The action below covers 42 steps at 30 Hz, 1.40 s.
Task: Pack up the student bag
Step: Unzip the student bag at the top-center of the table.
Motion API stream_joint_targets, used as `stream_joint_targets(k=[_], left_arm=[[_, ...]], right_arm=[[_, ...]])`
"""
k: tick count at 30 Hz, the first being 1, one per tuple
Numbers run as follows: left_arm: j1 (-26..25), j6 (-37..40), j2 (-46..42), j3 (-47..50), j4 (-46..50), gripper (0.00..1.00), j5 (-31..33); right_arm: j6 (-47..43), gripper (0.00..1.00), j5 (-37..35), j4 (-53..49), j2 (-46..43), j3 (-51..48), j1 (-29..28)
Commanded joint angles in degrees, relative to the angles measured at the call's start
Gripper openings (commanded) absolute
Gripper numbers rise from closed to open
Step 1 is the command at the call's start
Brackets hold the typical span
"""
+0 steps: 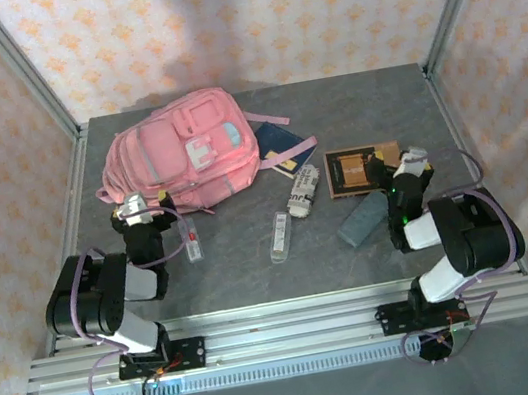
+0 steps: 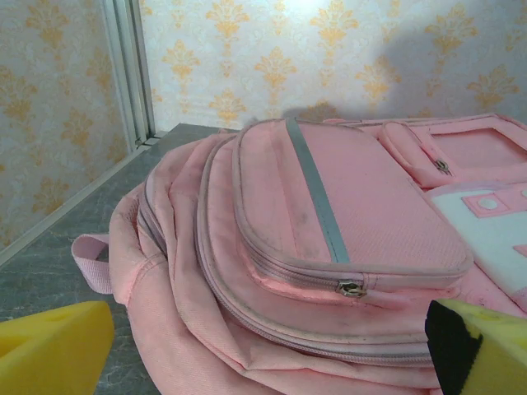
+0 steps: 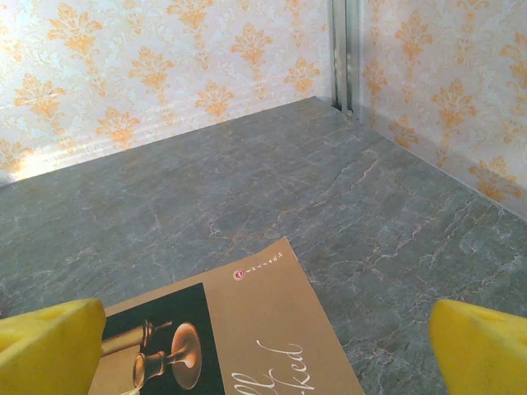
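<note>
Student bag: pink, lies front-up toward the far left corner of the tabletop, pocket zips closed. Left gripper: jaws spread wide, holds nothing, sits just beside the bag's near left end. Right gripper: jaws spread wide, holds nothing, poised over a brown booklet toward the right edge. Also present: dark blue book against the bag, rolled printed pack, clear case mid-tabletop, second clear case near the left gripper, grey pouch.
</note>
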<state>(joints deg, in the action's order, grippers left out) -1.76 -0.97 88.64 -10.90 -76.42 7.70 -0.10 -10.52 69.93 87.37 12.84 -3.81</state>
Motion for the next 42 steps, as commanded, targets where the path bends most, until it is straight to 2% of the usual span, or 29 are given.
stream_joint_targets(k=[1, 33, 36, 39, 42], left_arm=[[0.24, 0.71, -0.58, -0.88, -0.31, 1.0, -1.05], [1.67, -0.61, -0.78, -1.55, 0.64, 1.0, -2.6], [1.59, -0.91, -6.97, -3.96, 9.94, 1.0, -1.24], [1.58, -3.14, -13.44, -8.64, 22.45, 1.0, 3.54], [2.12, -7.62, -18.97, -12.6, 31.92, 1.0, 2.03]], right_arm=[[0.02, 1.0, -0.79, 2.13, -0.53, -0.38, -0.23], [-0.06, 1.0, -1.06, 2.42, -0.7, -0.62, -0.22], [-0.13, 1.0, -2.83, -2.77, -5.06, 0.93, -0.52], [3.5, 1.0, -4.83, -21.9, -12.81, 8.5, -0.42], [10.01, 1.0, 0.55, -30.86, -17.15, 14.1, 0.19]])
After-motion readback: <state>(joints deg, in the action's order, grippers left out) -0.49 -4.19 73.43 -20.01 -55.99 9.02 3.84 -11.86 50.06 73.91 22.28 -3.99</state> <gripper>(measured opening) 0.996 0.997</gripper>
